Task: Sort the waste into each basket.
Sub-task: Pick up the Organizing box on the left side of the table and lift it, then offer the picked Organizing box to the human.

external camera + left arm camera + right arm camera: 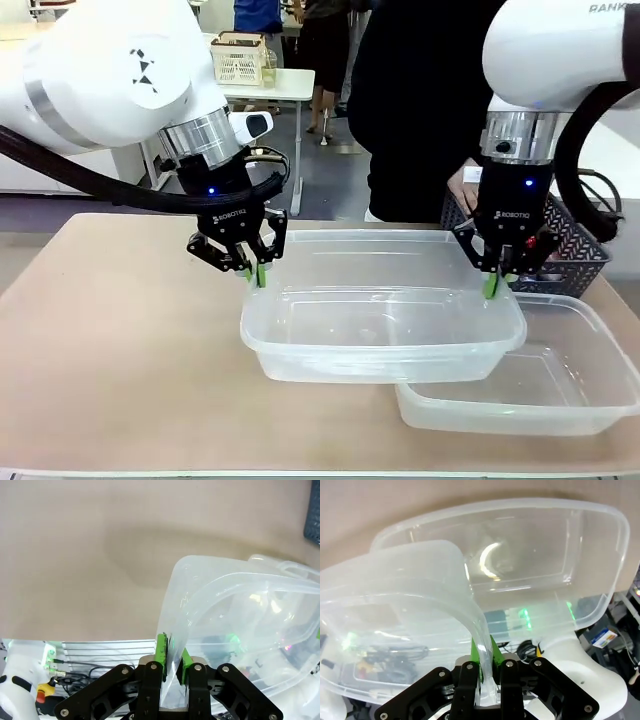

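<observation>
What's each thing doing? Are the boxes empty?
Upper clear plastic tub: empty, gripped at both ends, partly over the other tub.
Lower clear plastic tub: empty, resting on the table.
Left gripper: shut on the upper tub's rim.
Right gripper: shut on its opposite rim.
Dark lattice basket: upright.

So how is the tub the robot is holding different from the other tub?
The held tub has its rim pinched at both ends by the jaws; nothing grips the other tub. The held tub is raised over a corner of the other tub, which lies flat on the table. Both are clear, rectangular and empty.
</observation>
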Controlling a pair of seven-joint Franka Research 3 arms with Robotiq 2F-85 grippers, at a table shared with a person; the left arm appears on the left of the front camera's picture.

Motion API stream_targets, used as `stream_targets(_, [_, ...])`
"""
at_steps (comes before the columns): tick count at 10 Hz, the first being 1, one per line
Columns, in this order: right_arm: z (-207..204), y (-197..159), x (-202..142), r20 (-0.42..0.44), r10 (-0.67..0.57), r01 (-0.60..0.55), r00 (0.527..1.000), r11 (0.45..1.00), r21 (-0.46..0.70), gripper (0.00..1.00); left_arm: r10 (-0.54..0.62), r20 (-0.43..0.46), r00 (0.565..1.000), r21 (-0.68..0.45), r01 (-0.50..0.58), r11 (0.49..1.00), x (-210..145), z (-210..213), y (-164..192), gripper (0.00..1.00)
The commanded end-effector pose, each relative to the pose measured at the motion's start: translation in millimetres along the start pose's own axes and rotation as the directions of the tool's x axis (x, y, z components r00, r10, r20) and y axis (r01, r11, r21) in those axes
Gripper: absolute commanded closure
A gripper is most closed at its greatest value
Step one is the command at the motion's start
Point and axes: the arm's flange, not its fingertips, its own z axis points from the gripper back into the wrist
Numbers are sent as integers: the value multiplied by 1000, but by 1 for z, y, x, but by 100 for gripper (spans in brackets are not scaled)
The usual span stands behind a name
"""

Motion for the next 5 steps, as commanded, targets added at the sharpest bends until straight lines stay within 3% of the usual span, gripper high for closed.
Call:
stream_targets(1, [5, -2, -1, -1, -1, 1, 1000, 1000, -9, 94, 12, -1, 1000, -6, -12, 1000, -4, 4, 1, 91])
stream_targets(5, [5, -2, -1, -1, -1, 1, 1000, 1000, -9, 94, 12, -1, 1000, -6, -12, 1000, -4, 4, 1, 91])
